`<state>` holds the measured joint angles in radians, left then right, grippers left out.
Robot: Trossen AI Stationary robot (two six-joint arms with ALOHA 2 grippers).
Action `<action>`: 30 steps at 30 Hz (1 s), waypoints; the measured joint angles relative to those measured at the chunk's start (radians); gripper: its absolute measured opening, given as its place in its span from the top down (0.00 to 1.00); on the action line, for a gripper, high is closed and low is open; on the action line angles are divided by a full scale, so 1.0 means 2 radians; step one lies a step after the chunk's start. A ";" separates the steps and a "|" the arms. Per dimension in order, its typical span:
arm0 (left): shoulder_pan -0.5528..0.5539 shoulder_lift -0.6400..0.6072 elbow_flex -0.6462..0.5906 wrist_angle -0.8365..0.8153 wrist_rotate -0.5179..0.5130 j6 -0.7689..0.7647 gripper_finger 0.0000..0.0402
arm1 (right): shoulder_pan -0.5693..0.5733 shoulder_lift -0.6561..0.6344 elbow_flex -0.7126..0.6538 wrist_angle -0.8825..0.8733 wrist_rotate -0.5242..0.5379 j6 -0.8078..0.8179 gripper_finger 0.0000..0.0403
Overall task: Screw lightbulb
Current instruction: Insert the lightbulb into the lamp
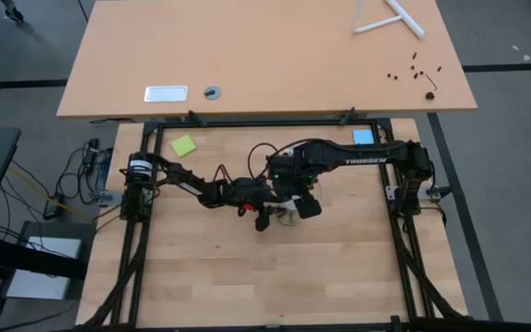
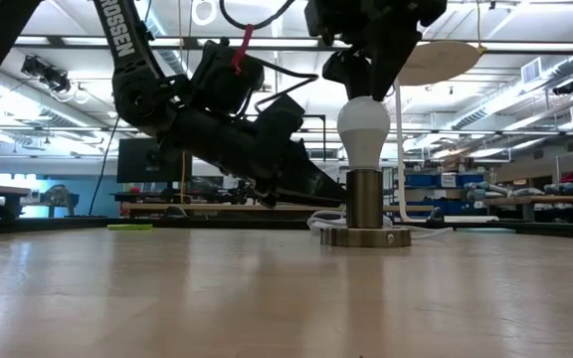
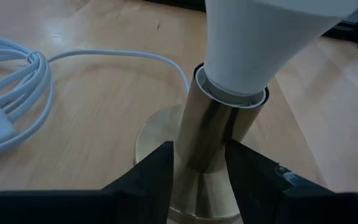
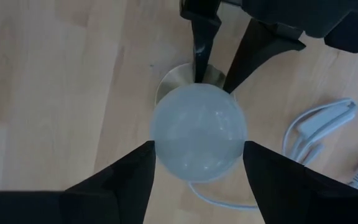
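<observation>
While the bulb (image 2: 364, 129) stands upright with its narrow end in the socket (image 3: 215, 134), the screwing step looks to be in hand. The left gripper (image 3: 199, 163) comes in low from the side, and its two fingers press on the metal barrel of the socket, one on each side, so it holds the socket steady on the table (image 1: 247, 277). The right gripper (image 4: 197, 158) hangs above and reaches straight down; its fingers stand on both sides of the round head of the bulb and seem to touch it, so I judge it clamped on the bulb. How deep the thread already sits I cannot tell, because the collar of the socket hides it.

Next, I think, the right wrist must turn around the vertical axis of the bulb, keeping it straight and pressing only lightly, while the left grip does not let the base rotate.

Around them, the white cord (image 3: 17, 81) lies in loops on the table just beside the base, and its plug (image 4: 328, 118) is near. The two grippers work very close, one over the other, so a wide turn could bring the right fingers against the left ones.
</observation>
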<state>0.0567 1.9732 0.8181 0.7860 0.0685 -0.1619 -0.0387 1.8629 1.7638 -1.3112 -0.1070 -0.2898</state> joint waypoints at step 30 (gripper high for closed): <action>0.000 0.000 -0.002 -0.004 0.000 0.000 0.62 | 0.006 -0.009 -0.024 0.008 0.019 0.025 0.39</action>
<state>0.0566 1.9732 0.8150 0.7771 0.0685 -0.1612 -0.0263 1.8457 1.7162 -1.2951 -0.0686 -0.2389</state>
